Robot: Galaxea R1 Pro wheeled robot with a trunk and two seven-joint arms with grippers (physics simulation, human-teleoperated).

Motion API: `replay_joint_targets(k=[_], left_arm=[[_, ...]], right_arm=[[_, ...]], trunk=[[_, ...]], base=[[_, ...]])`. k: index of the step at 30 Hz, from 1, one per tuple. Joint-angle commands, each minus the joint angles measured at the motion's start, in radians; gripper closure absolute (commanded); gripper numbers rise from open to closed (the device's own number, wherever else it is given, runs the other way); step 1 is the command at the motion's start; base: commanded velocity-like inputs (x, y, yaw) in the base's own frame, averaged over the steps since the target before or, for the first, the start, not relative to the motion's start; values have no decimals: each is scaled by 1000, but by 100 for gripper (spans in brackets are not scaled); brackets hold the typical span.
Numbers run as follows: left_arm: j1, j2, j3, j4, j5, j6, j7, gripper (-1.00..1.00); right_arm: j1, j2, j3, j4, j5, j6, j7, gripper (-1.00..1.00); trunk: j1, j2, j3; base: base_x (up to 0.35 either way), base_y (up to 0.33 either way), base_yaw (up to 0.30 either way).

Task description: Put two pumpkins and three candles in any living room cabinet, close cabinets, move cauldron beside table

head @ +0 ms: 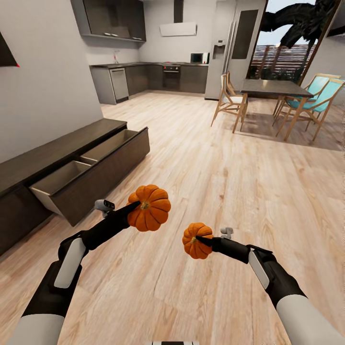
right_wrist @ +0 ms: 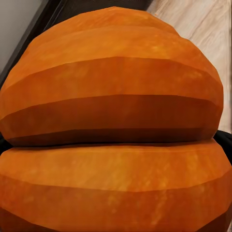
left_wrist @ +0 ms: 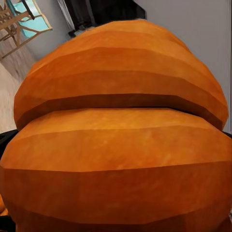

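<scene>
Both grippers are clamping pumpkins: your left gripper (head: 139,206) is gripping the larger pumpkin (head: 149,207), your right gripper (head: 199,239) the smaller pumpkin (head: 197,240). Head view is showing the cabinet (head: 52,158) with its drawer (head: 91,175) pulled out at left; wrist views are giving you orange rind up close.

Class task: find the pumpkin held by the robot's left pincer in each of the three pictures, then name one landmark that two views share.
Head view: the left pumpkin is low and centre-left, on the left pincer, near the open drawer.
Left wrist view: the same pumpkin spans almost the whole picture.
Right wrist view: not in it; that is the right pumpkin.
Shared landmark: the turquoise chairs also appear in the left wrist view.
</scene>
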Motion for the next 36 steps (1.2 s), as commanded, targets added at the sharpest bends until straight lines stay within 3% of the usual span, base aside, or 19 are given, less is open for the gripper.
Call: replay_joint_targets(k=[1,6,18,36], left_arm=[[0,0,0,0,3,-1,-4,100],[1,2,0,0,7,-5,-8,100],[1,1,-1,2,3,-6,-8,100],[1,0,-2,2,0,-7,-7,100]], right_arm=[[0,0,0,0,-1,1,1,100],[0,1,0,0,-2,1,0,100],[0,1,0,1,-3,-3,-3,100],[3,1,0,1,-2,-6,-2,100]], trunk=[[0,0,1],[0,0,2],[0,0,3],[0,0,28]], base=[[0,0,-165],[65,0,-50],[314,0,-1],[330,0,0]])
